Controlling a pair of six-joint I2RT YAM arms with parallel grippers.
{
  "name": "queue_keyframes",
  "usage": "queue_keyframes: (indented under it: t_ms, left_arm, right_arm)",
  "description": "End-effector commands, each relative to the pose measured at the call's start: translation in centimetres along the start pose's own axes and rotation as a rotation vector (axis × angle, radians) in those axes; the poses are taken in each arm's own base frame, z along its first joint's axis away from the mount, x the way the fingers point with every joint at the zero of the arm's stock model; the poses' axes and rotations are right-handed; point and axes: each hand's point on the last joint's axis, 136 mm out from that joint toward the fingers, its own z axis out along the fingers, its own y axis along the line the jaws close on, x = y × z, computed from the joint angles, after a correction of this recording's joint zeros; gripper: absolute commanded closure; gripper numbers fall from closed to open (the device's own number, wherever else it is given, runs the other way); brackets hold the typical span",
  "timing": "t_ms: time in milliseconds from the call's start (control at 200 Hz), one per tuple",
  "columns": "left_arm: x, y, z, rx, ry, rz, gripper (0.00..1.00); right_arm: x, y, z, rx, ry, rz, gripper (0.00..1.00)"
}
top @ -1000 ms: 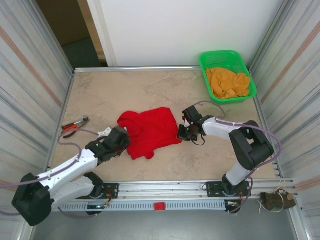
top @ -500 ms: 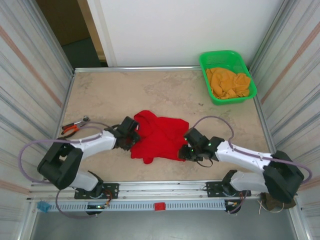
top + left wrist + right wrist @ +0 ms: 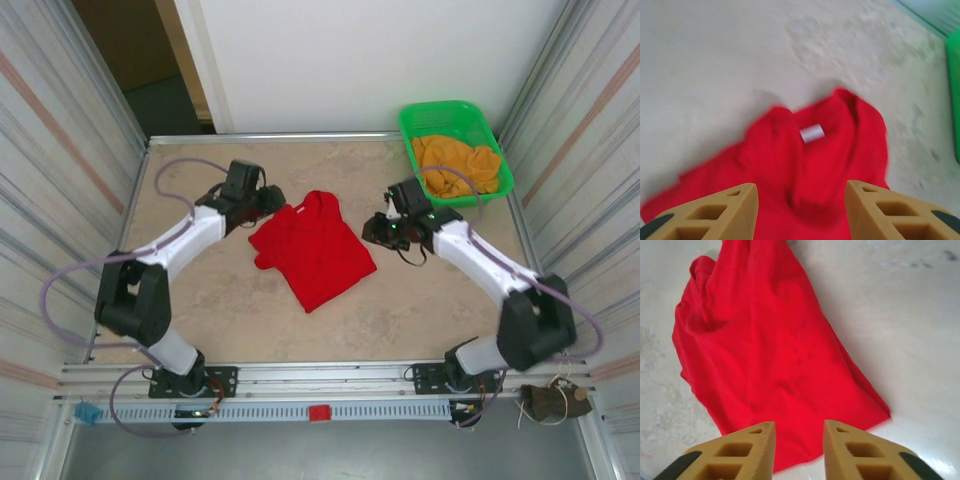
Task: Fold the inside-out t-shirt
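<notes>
The left pincer [image 3: 800, 197] hangs over the far left edge of the inside-out t-shirt [image 3: 312, 248], its fingers apart and empty. The shirt lies rumpled in the middle of the table [image 3: 200, 300]. Just right of it, the right pincer [image 3: 799, 440] stands narrowly apart and empty. At the far right, well apart from the shirt, a green basket [image 3: 407, 125] holds an orange cloth [image 3: 455, 165].
</notes>
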Motion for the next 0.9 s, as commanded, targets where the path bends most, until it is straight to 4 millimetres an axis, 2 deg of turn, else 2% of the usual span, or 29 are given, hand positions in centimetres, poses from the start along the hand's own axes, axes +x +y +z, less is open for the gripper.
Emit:
queue_keyframes:
  t_ms: [0, 85, 190, 356, 486, 601, 706, 807, 897]
  left_arm:
    - [5.0, 1.7, 1.9, -0.001, 0.082, -0.093, 0.50]
    - [5.7, 2.3, 3.6, 0.002, 0.102, -0.102, 0.50]
    - [5.9, 3.3, 5.3, -0.052, 0.137, -0.069, 0.50]
    - [6.5, 6.1, 6.4, -0.157, 0.166, -0.076, 0.50]
    - [6.8, 6.9, 7.4, -0.154, 0.190, -0.060, 0.50]
    - [6.1, 5.1, 8.5, -0.056, 0.198, 0.017, 0.50]
    - [5.8, 3.8, 9.4, 0.003, 0.238, 0.069, 0.51]
    - [5.4, 3.0, 9.5, 0.042, 0.240, 0.097, 0.50]
    - [4.4, 1.5, 8.6, 0.126, 0.229, 0.123, 0.50]
  right_arm:
    - [0.4, 1.8, 2.8, -0.089, 0.104, -0.096, 0.79]
    - [0.9, 1.8, 4.9, -0.097, 0.132, -0.067, 0.81]
    - [2.6, 0.1, 7.0, -0.073, 0.153, -0.004, 0.81]
    - [6.3, -2.8, 8.3, 0.001, 0.174, 0.056, 0.83]
    - [9.0, -5.1, 7.2, 0.075, 0.147, 0.112, 0.88]
    - [11.7, -6.7, 5.8, 0.154, 0.115, 0.141, 0.88]
    - [13.9, -7.0, 4.9, 0.178, 0.084, 0.164, 0.87]
    - [13.9, -6.1, 3.6, 0.168, 0.045, 0.161, 0.87]
    - [11.3, -3.7, 1.3, 0.126, -0.028, 0.127, 0.86]
